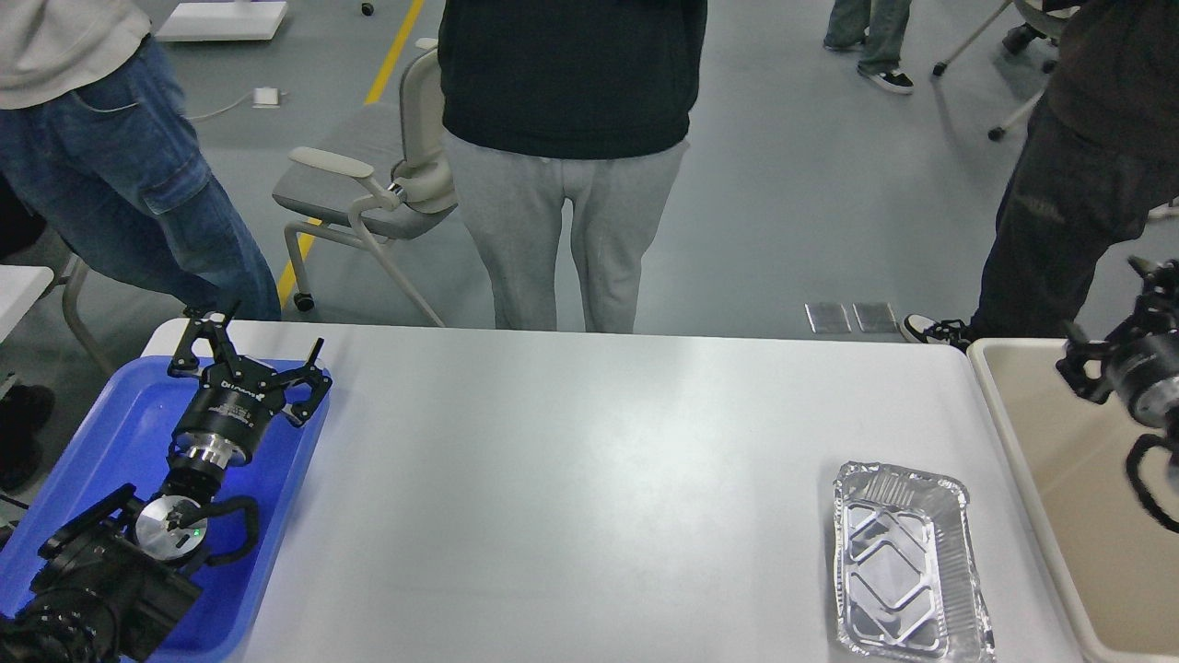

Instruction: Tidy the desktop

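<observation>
Where desktop point(589, 460) spreads, left pincer point(261, 343) over its left

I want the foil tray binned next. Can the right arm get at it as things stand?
Probably yes. The foil tray lies alone on the desktop, nothing on or beside it, next to the bin over which the right gripper hangs. Its jaws are open.

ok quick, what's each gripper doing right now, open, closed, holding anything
Left gripper: open, empty, over the blue tray.
Right gripper: open, empty, partly cut off over the beige bin.
</observation>
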